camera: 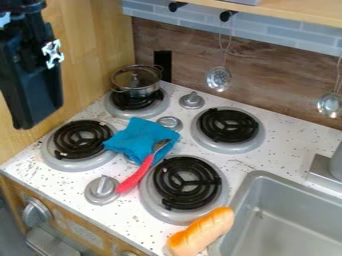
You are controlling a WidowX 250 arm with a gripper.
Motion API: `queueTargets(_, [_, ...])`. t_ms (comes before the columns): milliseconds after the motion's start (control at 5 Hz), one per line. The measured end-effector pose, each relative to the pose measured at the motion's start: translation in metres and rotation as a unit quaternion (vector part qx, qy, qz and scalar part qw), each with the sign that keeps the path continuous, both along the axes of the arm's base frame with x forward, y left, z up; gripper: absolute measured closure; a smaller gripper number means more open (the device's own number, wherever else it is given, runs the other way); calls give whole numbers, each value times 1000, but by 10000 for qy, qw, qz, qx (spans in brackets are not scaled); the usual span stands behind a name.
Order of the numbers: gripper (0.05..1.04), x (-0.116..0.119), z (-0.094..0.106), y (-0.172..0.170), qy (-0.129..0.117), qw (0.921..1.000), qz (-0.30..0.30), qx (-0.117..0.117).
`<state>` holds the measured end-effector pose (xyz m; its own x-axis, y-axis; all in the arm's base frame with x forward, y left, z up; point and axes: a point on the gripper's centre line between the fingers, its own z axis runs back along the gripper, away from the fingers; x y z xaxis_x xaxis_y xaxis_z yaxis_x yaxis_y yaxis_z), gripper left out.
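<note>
The black gripper (30,75) hangs at the upper left, in front of the wooden side panel and left of the stove. Nearest below and to its right is the front-left part of the stovetop. A crumpled blue cloth (137,137) lies between the burners at the middle. Over its right side rests a utensil with a red handle (136,176), its metal end on the cloth. A lidded metal pot (135,82) stands on the back burner. At the front, an orange-brown and pale bread-like toy (202,232) lies beside the sink's left rim.
The black coil burners (228,124) sit on the speckled white counter (274,145), with silver knobs (101,189) among them. A grey sink (294,220) and faucet base (324,172) are at the right. Two strainer-like utensils (219,78) hang along the back wall.
</note>
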<state>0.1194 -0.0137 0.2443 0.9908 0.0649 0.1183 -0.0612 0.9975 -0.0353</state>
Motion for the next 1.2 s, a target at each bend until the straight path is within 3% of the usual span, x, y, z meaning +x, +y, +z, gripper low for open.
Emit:
queueTargets(200, [83, 0, -3, 0, 23, 10000, 41, 5])
queueTargets(400, [83, 42, -33, 3, 217, 9978, 598, 191])
queueTargets(600, [83, 75, -61, -1, 414, 9969, 654, 169])
queueTargets(800, [83, 104, -85, -1, 424, 9959, 769, 236])
queueTargets(1200, [83, 146, -107, 23, 80, 9922, 1207, 309])
